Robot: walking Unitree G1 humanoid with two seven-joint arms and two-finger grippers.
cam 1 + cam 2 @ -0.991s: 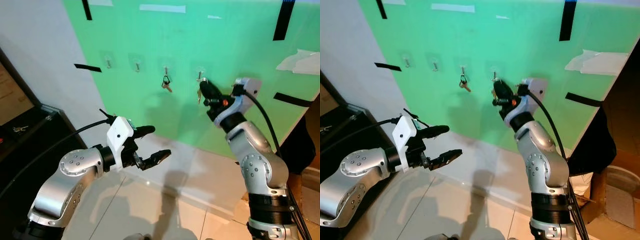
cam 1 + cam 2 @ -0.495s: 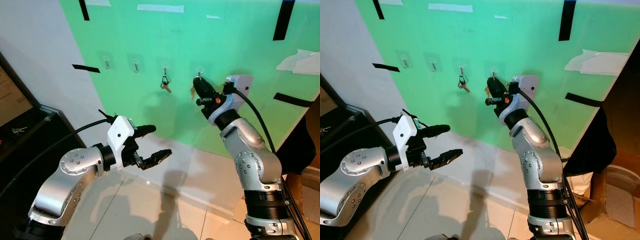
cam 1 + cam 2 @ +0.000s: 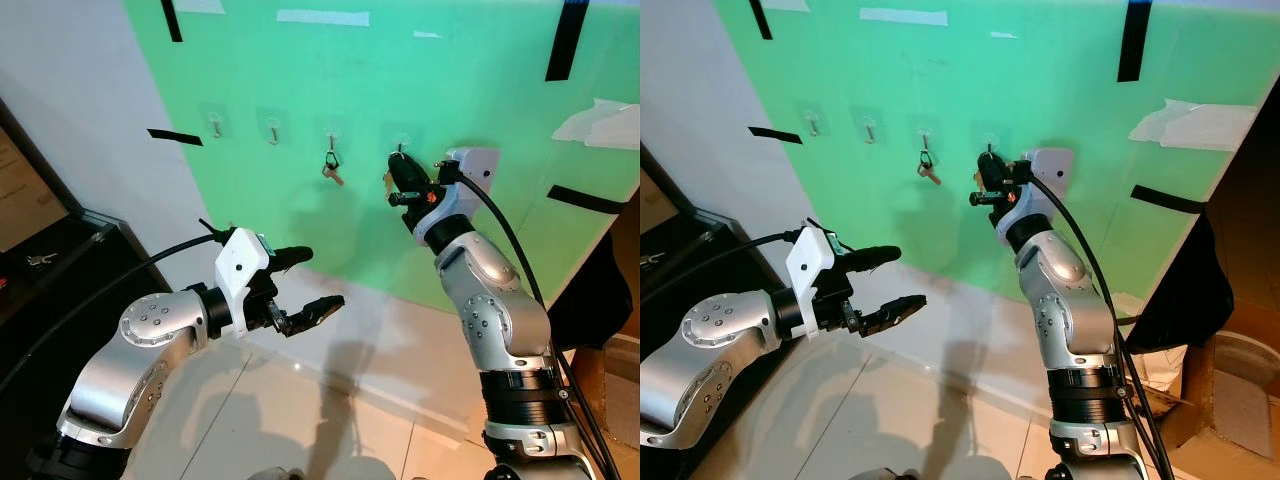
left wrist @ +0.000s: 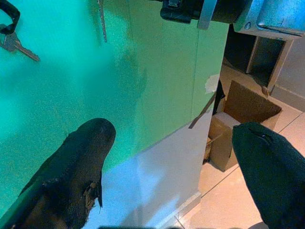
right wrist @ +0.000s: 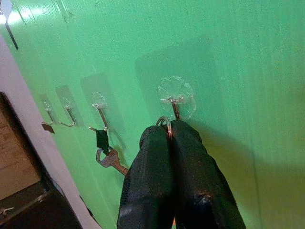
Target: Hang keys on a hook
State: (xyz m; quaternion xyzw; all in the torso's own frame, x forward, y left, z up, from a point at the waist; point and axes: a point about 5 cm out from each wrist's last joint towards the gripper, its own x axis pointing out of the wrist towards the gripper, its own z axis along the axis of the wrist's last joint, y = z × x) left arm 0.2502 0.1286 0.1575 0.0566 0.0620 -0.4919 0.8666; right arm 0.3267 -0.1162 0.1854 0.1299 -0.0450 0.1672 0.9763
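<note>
Against the green wall board [image 3: 480, 110], my right gripper [image 3: 398, 174] is raised to the rightmost clear hook [image 3: 400, 152]. It is shut on a key ring [image 5: 165, 122], whose loop sits right at that hook [image 5: 175, 109]; a key [image 3: 386, 182] dangles beside the fingers. Another key set [image 3: 332, 168] with a black tag hangs on the third hook. Two more hooks [image 3: 215, 125] to the left are bare. My left gripper [image 3: 305, 282] is held low in front of the wall, open, nothing between its fingers [image 4: 71, 176].
A black cabinet [image 3: 60, 260] stands at the left against the white wall. Black tape strips [image 3: 565, 40] and a torn paper patch [image 3: 600, 122] mark the board. A cardboard box [image 4: 240, 112] sits on the tiled floor [image 3: 260, 410] at the right.
My right gripper has moved left and a little up with the keys, bringing the ring to the rightmost hook. The left arm has stayed put.
</note>
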